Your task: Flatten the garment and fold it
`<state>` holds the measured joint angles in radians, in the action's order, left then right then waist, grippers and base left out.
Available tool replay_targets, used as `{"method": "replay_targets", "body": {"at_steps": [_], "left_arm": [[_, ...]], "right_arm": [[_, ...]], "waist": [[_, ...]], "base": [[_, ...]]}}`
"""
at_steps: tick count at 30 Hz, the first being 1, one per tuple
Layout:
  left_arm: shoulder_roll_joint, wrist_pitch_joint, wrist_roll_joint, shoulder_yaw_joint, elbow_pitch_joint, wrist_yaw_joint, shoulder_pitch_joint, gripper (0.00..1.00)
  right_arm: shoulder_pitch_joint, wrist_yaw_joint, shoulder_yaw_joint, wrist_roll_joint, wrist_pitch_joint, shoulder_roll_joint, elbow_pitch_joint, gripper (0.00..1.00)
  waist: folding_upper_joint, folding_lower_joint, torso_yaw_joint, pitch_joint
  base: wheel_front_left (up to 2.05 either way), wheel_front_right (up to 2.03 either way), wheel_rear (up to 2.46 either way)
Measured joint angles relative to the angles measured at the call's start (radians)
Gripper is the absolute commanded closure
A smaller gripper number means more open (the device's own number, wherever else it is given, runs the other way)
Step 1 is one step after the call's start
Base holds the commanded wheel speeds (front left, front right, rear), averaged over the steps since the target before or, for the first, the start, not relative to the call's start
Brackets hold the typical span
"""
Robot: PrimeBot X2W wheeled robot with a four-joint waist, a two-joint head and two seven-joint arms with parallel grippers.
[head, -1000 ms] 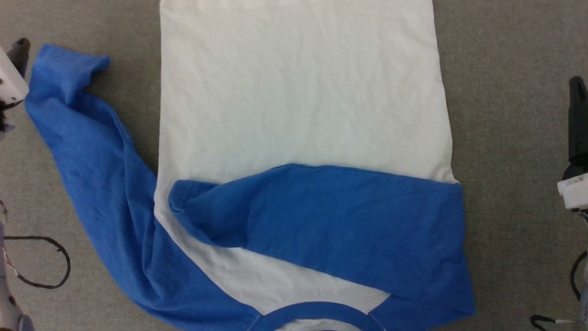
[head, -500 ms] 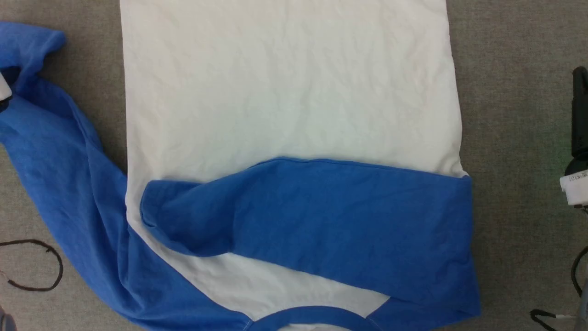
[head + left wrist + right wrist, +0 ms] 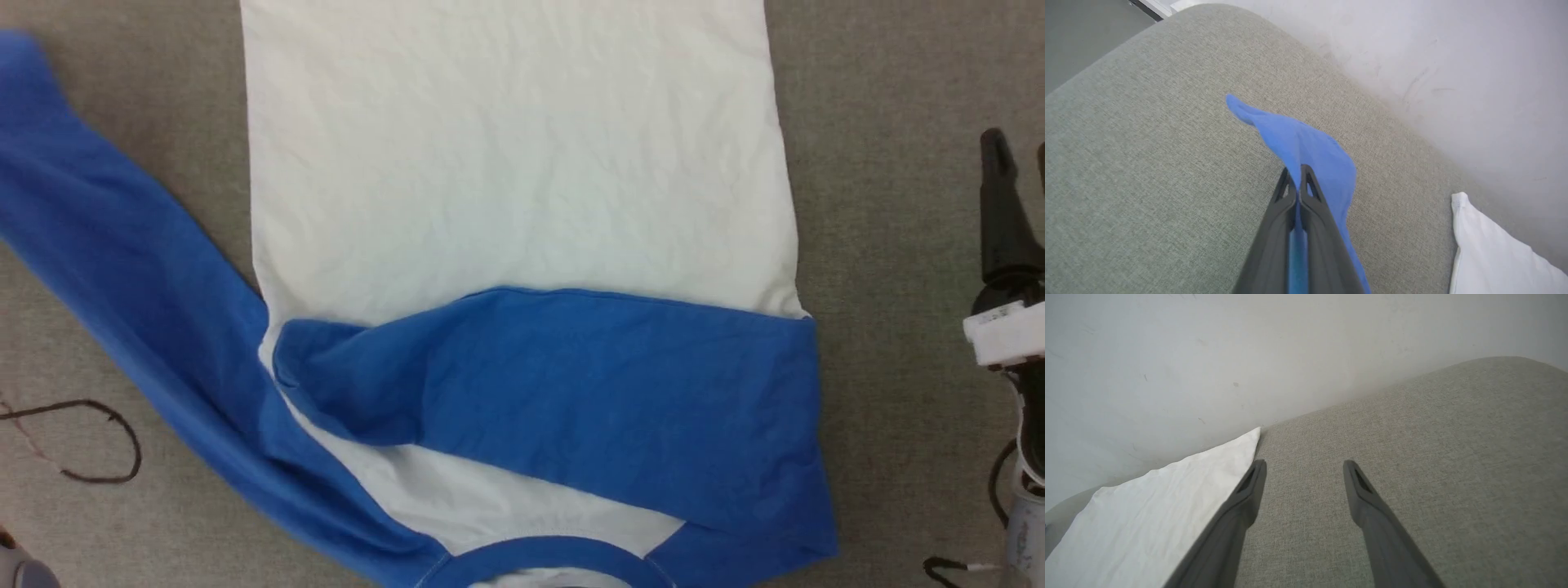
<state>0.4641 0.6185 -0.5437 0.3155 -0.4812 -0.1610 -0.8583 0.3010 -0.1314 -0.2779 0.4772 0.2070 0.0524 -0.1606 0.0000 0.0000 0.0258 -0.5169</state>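
The garment lies on a grey padded surface with its white body spread flat and its blue collar at the near edge. One blue sleeve is folded across the body. The other blue sleeve stretches out to the upper left, past the frame's edge. In the left wrist view my left gripper is shut on that sleeve's cuff, which hangs lifted above the surface. My right gripper stands open to the right of the garment, its fingers beside the white hem corner and holding nothing.
A black cable loop lies on the grey surface left of the garment. More cable trails at the lower right. A pale wall borders the far side; the surface's rounded corner shows in the left wrist view.
My left gripper has shut on the sleeve's cuff and drawn the bunched sleeve out straighter toward the upper left. The head camera shifted a little. The right gripper stays open.
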Motion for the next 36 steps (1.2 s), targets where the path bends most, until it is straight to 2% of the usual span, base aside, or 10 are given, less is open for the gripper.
{"method": "replay_targets", "body": {"at_steps": [3,8,16,20,27,32,36], "left_arm": [[-0.019,-0.070,-0.047,0.068,-0.020,-0.003,-0.001,1.00],[-0.019,-0.112,-0.094,0.134,-0.043,0.006,0.036,1.00],[-0.019,-0.134,-0.144,0.177,0.008,0.075,0.126,1.00],[-0.036,-0.103,-0.148,0.135,0.084,0.104,0.133,1.00],[-0.131,0.000,-0.147,-0.013,0.232,0.161,0.182,1.00],[-0.242,0.063,-0.163,-0.136,0.342,0.196,0.222,1.00],[-0.358,0.077,-0.183,-0.242,0.416,0.198,0.249,1.00]], "right_arm": [[-0.010,0.000,0.007,0.009,-0.014,0.000,0.030,0.00],[-0.038,0.000,0.019,0.026,-0.037,0.000,0.083,0.00],[-0.103,0.000,0.019,0.053,-0.072,0.000,0.154,0.00],[-0.130,0.000,0.019,0.059,-0.081,0.000,0.175,0.00],[-0.148,0.000,0.034,0.079,-0.098,0.000,0.202,0.00],[-0.153,0.000,0.042,0.081,-0.107,0.000,0.213,0.00],[-0.165,0.000,0.045,0.087,-0.115,0.000,0.224,0.00]], "waist": [[0.0000,0.0000,0.004,0.038],[0.0000,-0.0002,0.016,0.113],[0.0000,-0.0003,0.047,0.245],[0.0000,-0.0004,0.070,0.304],[0.0000,-0.0003,0.111,0.381],[0.0000,-0.0002,0.131,0.415],[0.0000,-0.0001,0.138,0.432]], "base": [[0.00,0.00,0.00],[0.00,0.00,0.00],[0.00,0.00,0.00],[0.00,0.00,0.00],[0.00,0.00,0.00],[0.00,0.00,0.00],[0.00,0.00,0.00]]}}
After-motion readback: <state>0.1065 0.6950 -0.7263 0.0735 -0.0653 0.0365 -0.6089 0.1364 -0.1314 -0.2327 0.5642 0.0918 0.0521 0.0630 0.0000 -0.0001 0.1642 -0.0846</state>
